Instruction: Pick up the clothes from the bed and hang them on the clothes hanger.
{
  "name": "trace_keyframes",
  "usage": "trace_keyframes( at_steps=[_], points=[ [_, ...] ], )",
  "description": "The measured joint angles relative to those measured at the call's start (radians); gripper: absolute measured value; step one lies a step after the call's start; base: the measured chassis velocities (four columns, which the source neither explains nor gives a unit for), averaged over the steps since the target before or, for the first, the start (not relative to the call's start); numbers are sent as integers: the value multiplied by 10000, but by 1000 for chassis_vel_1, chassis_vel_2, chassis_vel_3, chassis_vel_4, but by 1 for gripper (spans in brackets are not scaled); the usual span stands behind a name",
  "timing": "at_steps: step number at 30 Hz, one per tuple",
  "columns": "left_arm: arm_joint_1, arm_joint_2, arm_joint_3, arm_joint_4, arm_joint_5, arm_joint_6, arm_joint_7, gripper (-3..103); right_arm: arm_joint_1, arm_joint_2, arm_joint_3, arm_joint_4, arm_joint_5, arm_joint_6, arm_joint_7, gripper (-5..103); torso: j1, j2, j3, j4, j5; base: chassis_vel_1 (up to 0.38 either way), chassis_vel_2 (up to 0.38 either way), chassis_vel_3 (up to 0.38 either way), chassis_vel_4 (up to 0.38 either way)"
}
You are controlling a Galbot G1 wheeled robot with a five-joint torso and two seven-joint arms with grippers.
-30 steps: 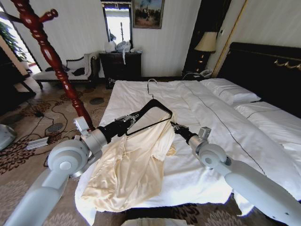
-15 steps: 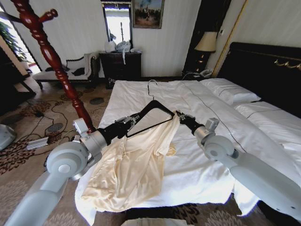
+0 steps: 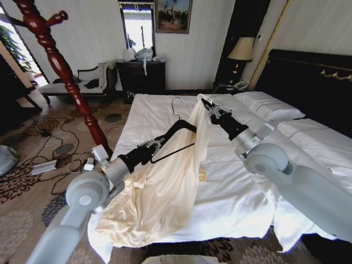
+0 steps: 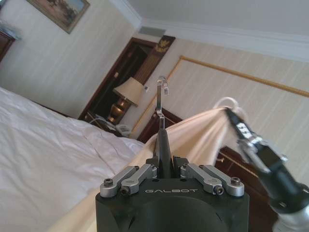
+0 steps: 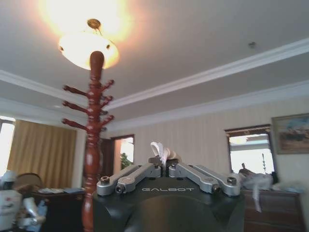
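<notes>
two hands share your work: right hand (image 3: pixel 204 102) at 12 o'clock pinches the shirt (image 3: pixel 165 187) up; left hand (image 3: pixel 159 144) clamps the black hanger (image 3: pixel 177 127) so it slides inside.

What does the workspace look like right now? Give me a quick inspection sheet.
Surface: bed with white duvet.
Job's things: cream shirt partly lifted, lower part on the duvet; black hanger inside it; coat stand left of the bed.
Clutter: nothing seen on the bed.
Grippers: left gripper shut on the hanger; right gripper pinches the shirt's top edge, raised.
Cables: cords on the carpet.
Surroundings: dresser, bench, lamp.
</notes>
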Motion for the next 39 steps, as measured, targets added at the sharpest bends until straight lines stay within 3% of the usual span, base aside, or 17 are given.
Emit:
trace_keyframes(
  at_steps=[10, 19, 26, 29, 32, 34, 39],
  points=[
    [-728, -286, 7, 562, 127, -293, 290, 15, -248, -24, -224, 1028, 420, 428, -1237, 2, 0, 0, 0, 1, -2, 0, 0, 0, 0],
    [-1725, 17, 231, 754, -230, -346, 511, 15, -2079, 251, -566, 864, -1158, 361, -1731, 2, 0, 0, 0, 1, 1, 0, 0, 0, 0],
    [-1916, 22, 350, 832, -239, -357, 660, 12, -2830, 501, -689, 542, -1816, 337, -2105, 0, 0, 1, -1, 2, 0, 0, 0, 0, 0],
    [-1997, 12, 402, 885, -239, -350, 741, 1, -3428, 371, -464, 156, -2440, 524, -2675, 16, 0, 0, 0, 3, 0, 0, 0, 0, 0],
    [-2016, 12, 404, 917, -222, -342, 780, 0, -3726, 212, -310, -127, -2762, 736, -3125, 21, 0, 0, 0, 1, 0, 0, 0, 0, 0],
    [-2015, -9, 403, 969, -170, -334, 811, 0, -4192, 51, -137, -330, -3067, 988, -3497, 33, 1, 0, 0, 0, 1, 0, 0, 0, 0],
    [-1839, -50, 389, 1043, 39, -332, 879, 0, -4606, 73, -95, -371, -3242, 1024, -3411, 48, 0, 0, 0, 1, -2, 0, 0, 0, 0]
  ],
)
